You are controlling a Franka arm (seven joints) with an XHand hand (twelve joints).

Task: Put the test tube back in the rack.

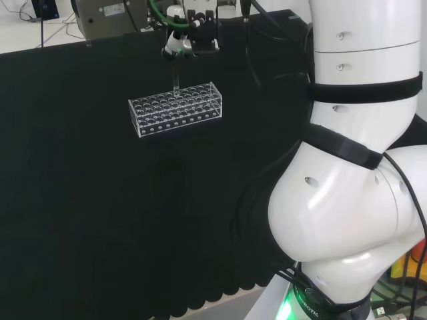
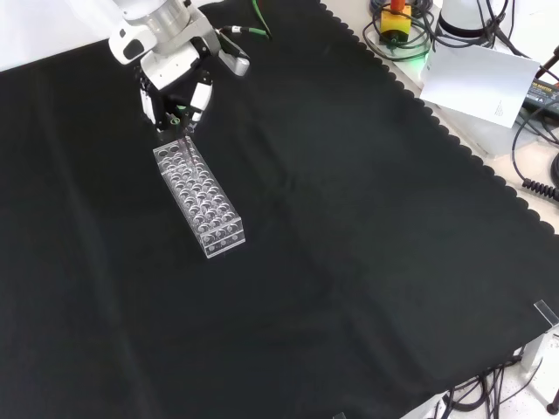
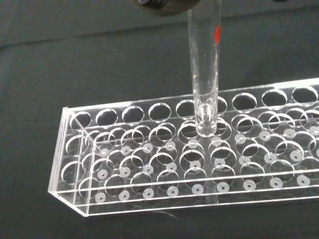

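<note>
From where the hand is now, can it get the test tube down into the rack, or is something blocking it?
Probably yes. The hand holds the test tube upright above the rack, its tip at an open hole, with no other tube there.

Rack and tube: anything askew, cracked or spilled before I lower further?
Nothing stands out. The rack sits flat on the cloth, its holes empty, no cracks visible. The test tube hangs upright from the hand, its rounded tip just above a hole near the rack's far row. No spill shows.

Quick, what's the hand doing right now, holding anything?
Hand: shut on the test tube, held upright, its tip over the rack.
</note>
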